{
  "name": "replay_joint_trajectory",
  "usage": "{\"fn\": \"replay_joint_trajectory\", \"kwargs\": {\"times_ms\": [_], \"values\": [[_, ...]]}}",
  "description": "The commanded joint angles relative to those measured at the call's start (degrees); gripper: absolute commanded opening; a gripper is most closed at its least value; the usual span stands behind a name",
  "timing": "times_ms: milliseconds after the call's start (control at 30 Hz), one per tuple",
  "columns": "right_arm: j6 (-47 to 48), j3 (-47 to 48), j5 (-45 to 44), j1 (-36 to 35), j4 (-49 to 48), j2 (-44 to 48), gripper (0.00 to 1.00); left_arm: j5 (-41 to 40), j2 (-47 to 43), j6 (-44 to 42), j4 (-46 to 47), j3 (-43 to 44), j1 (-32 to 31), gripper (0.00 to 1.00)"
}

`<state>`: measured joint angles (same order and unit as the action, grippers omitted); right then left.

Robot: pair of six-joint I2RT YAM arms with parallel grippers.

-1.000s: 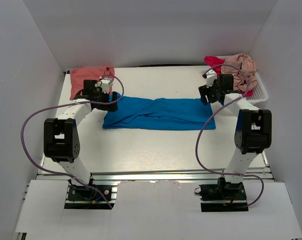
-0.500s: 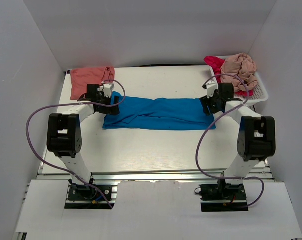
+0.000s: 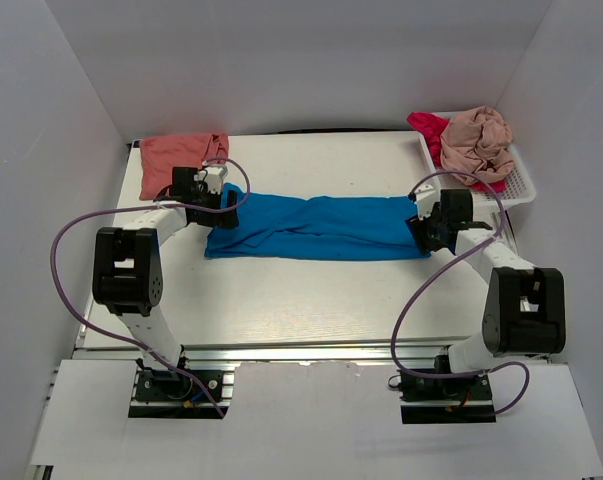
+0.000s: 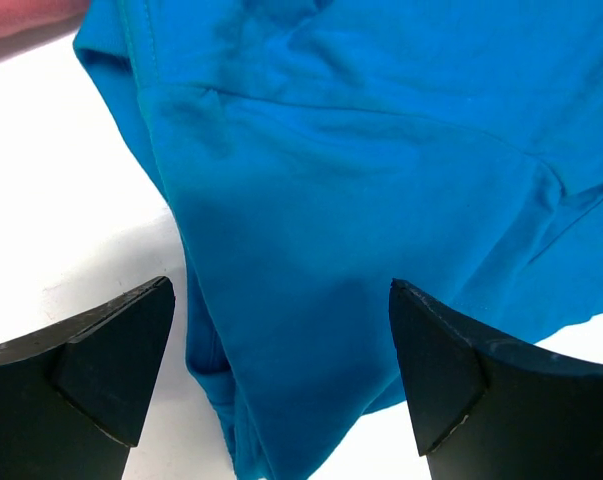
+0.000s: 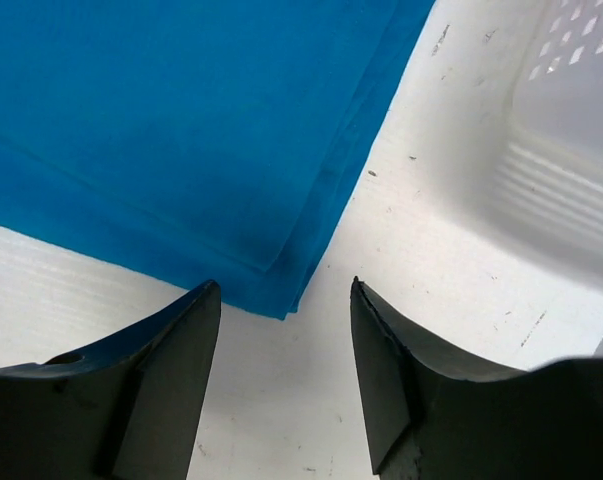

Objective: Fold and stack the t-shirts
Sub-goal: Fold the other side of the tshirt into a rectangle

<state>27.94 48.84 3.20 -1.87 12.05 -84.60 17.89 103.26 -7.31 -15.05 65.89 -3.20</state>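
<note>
The bright blue t-shirt [image 3: 316,227] lies folded into a long strip across the middle of the table. My left gripper [image 3: 223,206] is open over its left end, with blue cloth [image 4: 311,250] between the spread fingers. My right gripper [image 3: 421,232] is open, low at the strip's near right corner [image 5: 281,290], which lies just ahead of the fingers. The salmon-coral t-shirt [image 3: 176,155] lies folded at the back left. The beige-pink t-shirt [image 3: 478,143] and the magenta-red t-shirt [image 3: 428,128] lie crumpled in the basket.
The white slotted basket [image 3: 522,186] stands at the back right; its wall [image 5: 561,190] is close to my right gripper. White walls enclose the table on three sides. Purple cables loop from both arms.
My right gripper has moved toward me and down, from the strip's far right corner to its near right corner. My left gripper shifted slightly and now holds still over the left end.
</note>
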Motion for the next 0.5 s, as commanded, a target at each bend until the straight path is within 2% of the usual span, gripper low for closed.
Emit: {"fn": "replay_joint_trajectory", "kwargs": {"times_ms": [0,333,433,467], "values": [[0.9,0.6,1.0,0.2,-2.1,-1.4,0.59,1.9,-1.7,0.6,-0.8,2.2,0.0,0.97],[0.2,6.4,5.3,0.3,-1.9,-9.2,0.54,1.8,-1.1,-0.1,-1.3,2.0,0.0,0.97],[0.3,6.9,6.1,0.3,-2.2,-10.1,0.45,1.8,-0.9,-0.1,-1.0,2.1,0.0,0.97],[0.4,6.9,6.3,0.3,-2.4,-10.3,0.31,1.8,-0.8,0.0,-1.1,2.1,0.0,0.97]]}}
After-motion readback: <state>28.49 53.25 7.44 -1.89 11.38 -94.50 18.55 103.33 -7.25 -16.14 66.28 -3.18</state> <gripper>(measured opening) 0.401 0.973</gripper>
